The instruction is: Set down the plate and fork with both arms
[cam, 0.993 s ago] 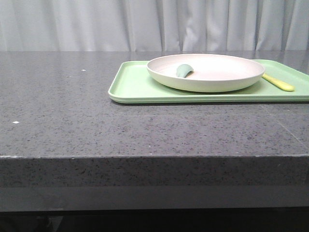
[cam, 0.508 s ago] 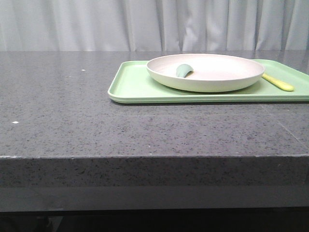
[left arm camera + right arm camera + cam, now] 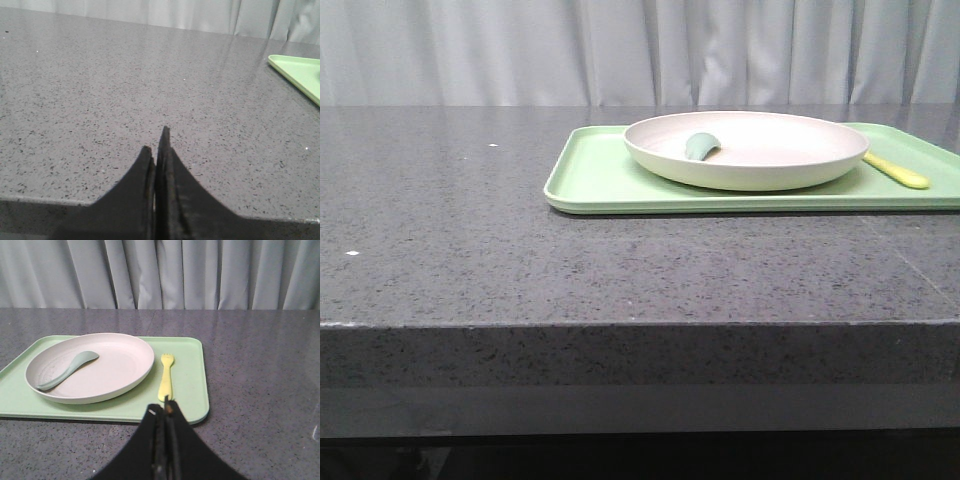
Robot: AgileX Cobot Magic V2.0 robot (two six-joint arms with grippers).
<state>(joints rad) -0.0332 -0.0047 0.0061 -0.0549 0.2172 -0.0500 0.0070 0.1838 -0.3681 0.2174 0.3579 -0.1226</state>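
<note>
Two grippers show only in their own wrist views; neither appears in the front view. The left gripper point(image 3: 156, 145) has its dark fingers pressed together with nothing between them, above bare counter point(image 3: 470, 210) near its front edge. The right gripper point(image 3: 166, 407) is likewise closed and empty, its tips high above the counter and well short of the tray's near rim. Farther back, toward the counter's right edge, the light green tray point(image 3: 590, 180) is cut off by the front view's right border. On it sits the plate point(image 3: 120, 365), with a grey-green spoon point(image 3: 67, 370) lying inside; in the front view the plate's rim hides most of the spoon. The fork point(image 3: 166, 377) lies on the tray just beside the plate, tines toward the back edge.
</note>
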